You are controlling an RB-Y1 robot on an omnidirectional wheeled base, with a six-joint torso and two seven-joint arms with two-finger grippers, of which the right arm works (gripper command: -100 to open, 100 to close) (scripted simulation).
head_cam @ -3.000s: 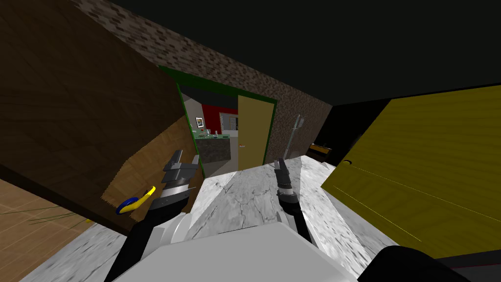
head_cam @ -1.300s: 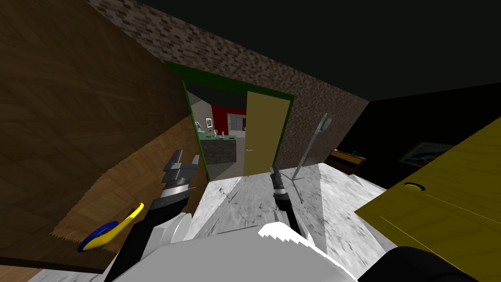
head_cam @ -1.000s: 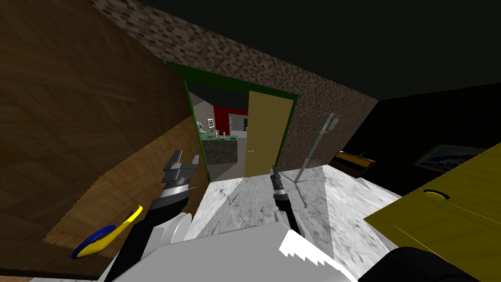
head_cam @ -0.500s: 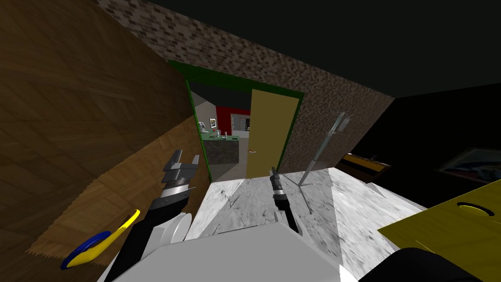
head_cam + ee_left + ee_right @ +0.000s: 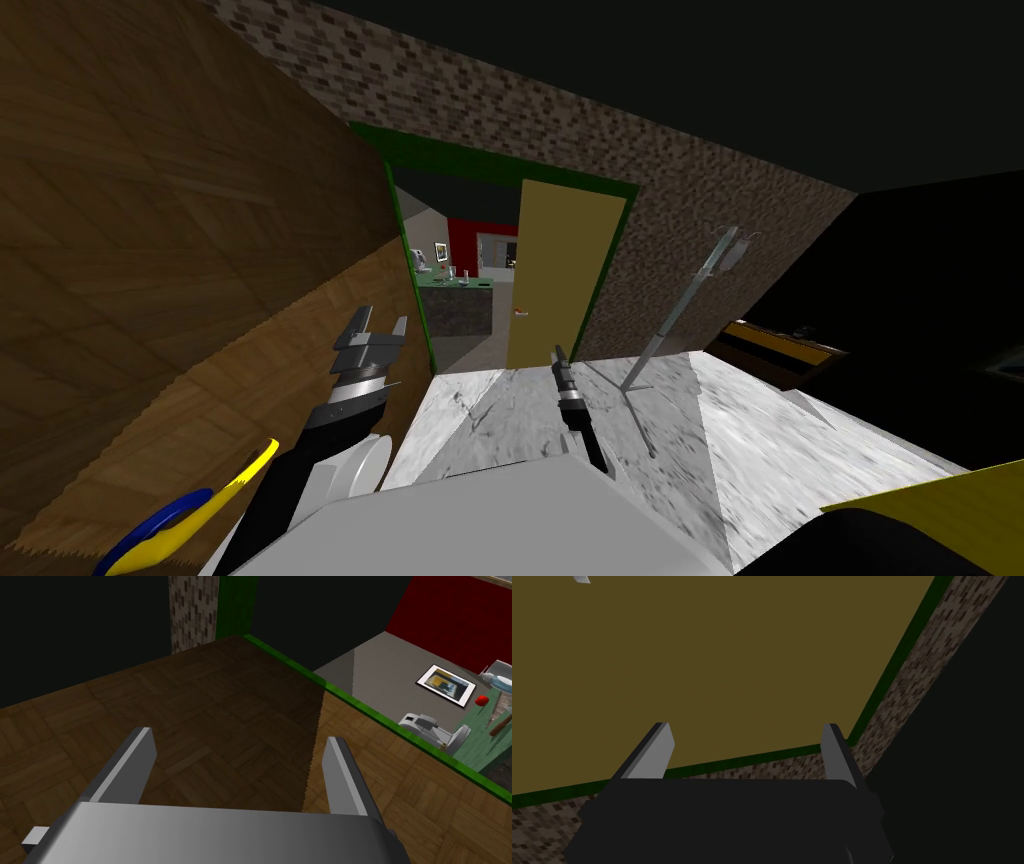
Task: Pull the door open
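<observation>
An olive-yellow door (image 5: pixel 556 270) stands partly open in a green frame (image 5: pixel 398 240) at the far end of the brick wall, with a small handle (image 5: pixel 519 313) on its left edge. My left gripper (image 5: pixel 382 318) is held up open before the wooden wall, left of the doorway; in its wrist view the left gripper (image 5: pixel 239 736) holds nothing. My right gripper (image 5: pixel 558 350) points at the door's lower part, well short of it. In the right wrist view the open right gripper (image 5: pixel 746 726) faces the door (image 5: pixel 722 661), and the grey handle (image 5: pixel 582 578) is far off.
A grey stand on a pole (image 5: pixel 688 300) leans right of the door. A blue and yellow object (image 5: pixel 175 512) lies low on my left. A yellow panel (image 5: pixel 940 492) edges in at the bottom right, with low dark furniture (image 5: pixel 780 345) beyond. A counter (image 5: pixel 455 305) shows through the doorway.
I have turned and drawn a little nearer: the doorway and stand drifted right and grew, and the yellow panel slid almost out at the bottom right. My left arm keeps its pose, but the right arm has shifted and its gripper has turned.
</observation>
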